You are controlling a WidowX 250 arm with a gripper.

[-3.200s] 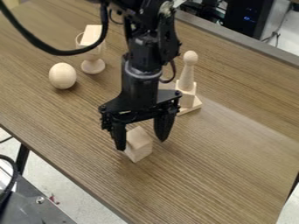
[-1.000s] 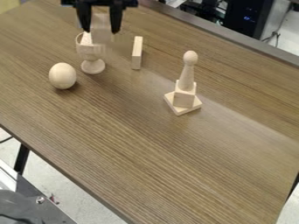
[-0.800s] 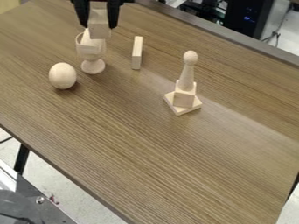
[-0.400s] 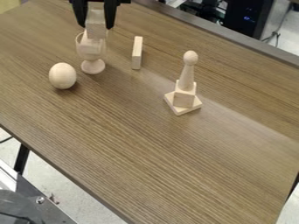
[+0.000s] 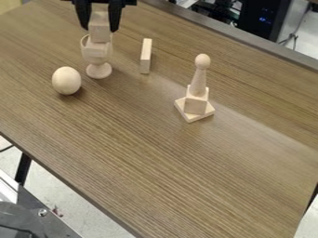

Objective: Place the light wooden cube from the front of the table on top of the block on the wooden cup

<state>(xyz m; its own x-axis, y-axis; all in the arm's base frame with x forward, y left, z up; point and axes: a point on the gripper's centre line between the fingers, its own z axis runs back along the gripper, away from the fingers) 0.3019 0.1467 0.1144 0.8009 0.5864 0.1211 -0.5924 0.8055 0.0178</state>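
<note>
My claw (image 5: 100, 29) is open just the width of the wooden block (image 5: 99, 33) it pinches near the rim of the wooden goblet (image 5: 97, 57), and I judge the block light, rigid and smooth, best gripped squarely by opposite flat sides.
</note>
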